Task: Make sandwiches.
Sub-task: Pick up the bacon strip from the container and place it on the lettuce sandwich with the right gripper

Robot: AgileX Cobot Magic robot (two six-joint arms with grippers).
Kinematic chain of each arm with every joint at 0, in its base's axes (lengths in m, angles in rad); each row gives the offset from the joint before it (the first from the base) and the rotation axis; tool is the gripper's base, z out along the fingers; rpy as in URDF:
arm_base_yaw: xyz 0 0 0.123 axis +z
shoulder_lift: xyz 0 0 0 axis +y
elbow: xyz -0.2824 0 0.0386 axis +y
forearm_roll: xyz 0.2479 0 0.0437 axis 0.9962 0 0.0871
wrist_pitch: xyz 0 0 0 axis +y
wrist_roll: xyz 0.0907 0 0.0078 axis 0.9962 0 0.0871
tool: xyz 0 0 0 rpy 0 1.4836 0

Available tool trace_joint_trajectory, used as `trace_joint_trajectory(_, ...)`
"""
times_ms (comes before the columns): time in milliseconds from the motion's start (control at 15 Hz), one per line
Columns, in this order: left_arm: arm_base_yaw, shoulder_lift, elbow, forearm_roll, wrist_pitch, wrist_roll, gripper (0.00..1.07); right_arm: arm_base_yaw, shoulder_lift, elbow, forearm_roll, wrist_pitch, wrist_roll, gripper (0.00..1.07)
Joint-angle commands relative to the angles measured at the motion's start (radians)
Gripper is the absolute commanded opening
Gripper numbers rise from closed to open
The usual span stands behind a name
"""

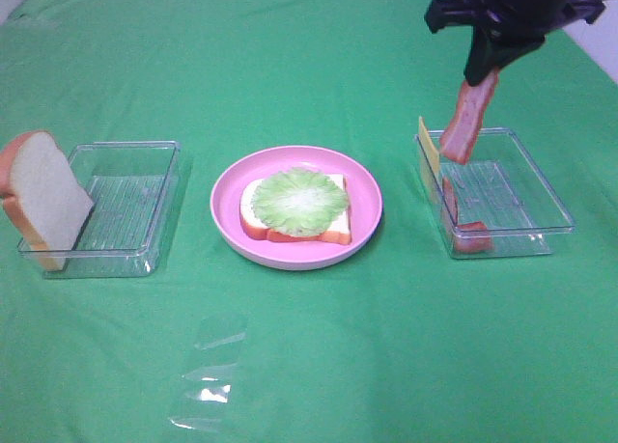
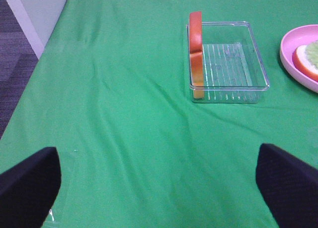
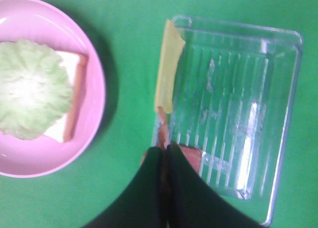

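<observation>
The sandwich point(image 1: 290, 231) is lying flat in the middle of the pink plate point(image 1: 224, 187), at the centre of the green worktop point(image 1: 386, 366). It is only a bottom bread slice point(image 1: 253, 209) with a lettuce leaf point(image 1: 301, 200) covering it, so the task seems to be near the half. Bacon, cheese and the top bread are not yet on it.

The bacon strip point(image 1: 470, 120) is hanging in the air over the plate-side edge of the right tray point(image 1: 550, 187). Its long axis is running nearly upright, a little tilted. The upper end is sitting in the right fingers point(image 1: 483, 62), which are closed tight on it, and the lower end is pointing down toward the tray. Just beside it, the cheese slice point(image 1: 427, 144) is standing on edge against the tray wall, and another bacon piece point(image 1: 471, 238) is lying inside the tray. Well apart, the second bread slice point(image 1: 43, 197) is leaning at the outer end of the left tray point(image 1: 145, 260). The left fingers point(image 2: 30, 188) are standing wide open over the worktop, holding nothing.
</observation>
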Motion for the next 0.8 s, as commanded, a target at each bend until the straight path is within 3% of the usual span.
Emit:
trace_joint_trajectory(67,0.002,-0.015,0.003,0.000,-0.007,0.000,1.00,0.087,-0.013,-0.088,-0.014,0.042,0.010,0.00)
trace_joint_trajectory(400,0.002,-0.015,0.003,0.000,-0.007,0.000,1.00,0.258,0.020,-0.115,-0.003,-0.017,0.045,0.00)
trace_joint_trajectory(800,0.002,-0.015,0.003,0.000,-0.007,0.000,1.00,0.366,0.155,-0.115,0.139,-0.165,0.042,0.00)
